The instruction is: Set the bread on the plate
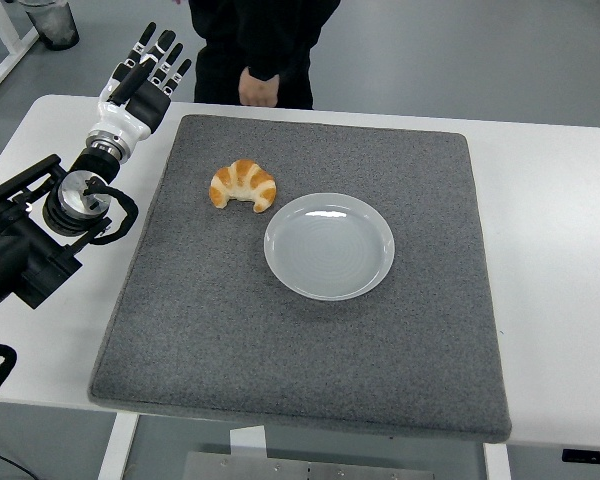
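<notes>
Hovering over the counter's [70, 120] far left part, the left hand [140, 85] holds nothing; its fingers [158, 52] are stretched out, slightly apart, and touch nothing. The bread [243, 185], a croissant, lies on the grey mat [310, 340] to the right of those fingers and nearer the robot, just beside the white plate [329, 246], apart from its rim. The plate stands bare, probably kept close so the carry is short. The grasp has not yet begun. A person [260, 50] stands beyond the fingers.
</notes>
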Controlling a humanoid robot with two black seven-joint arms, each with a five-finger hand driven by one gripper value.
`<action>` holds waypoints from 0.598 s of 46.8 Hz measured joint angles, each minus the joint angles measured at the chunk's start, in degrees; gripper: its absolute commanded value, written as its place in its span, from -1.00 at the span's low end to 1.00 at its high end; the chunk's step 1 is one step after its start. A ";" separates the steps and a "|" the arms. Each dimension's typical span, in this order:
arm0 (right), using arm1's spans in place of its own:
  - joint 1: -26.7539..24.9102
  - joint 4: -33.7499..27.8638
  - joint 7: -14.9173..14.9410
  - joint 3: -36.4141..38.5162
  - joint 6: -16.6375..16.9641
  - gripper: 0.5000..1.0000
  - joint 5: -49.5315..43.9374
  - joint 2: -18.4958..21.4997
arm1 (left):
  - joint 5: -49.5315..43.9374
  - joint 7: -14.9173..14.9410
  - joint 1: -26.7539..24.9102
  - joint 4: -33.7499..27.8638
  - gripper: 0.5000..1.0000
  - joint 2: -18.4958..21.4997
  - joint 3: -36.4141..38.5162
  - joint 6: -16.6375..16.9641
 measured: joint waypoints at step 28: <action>0.00 0.01 0.00 0.00 -0.01 0.81 0.00 0.00 | 20.31 -0.55 -2.08 0.33 1.00 -0.03 0.40 1.89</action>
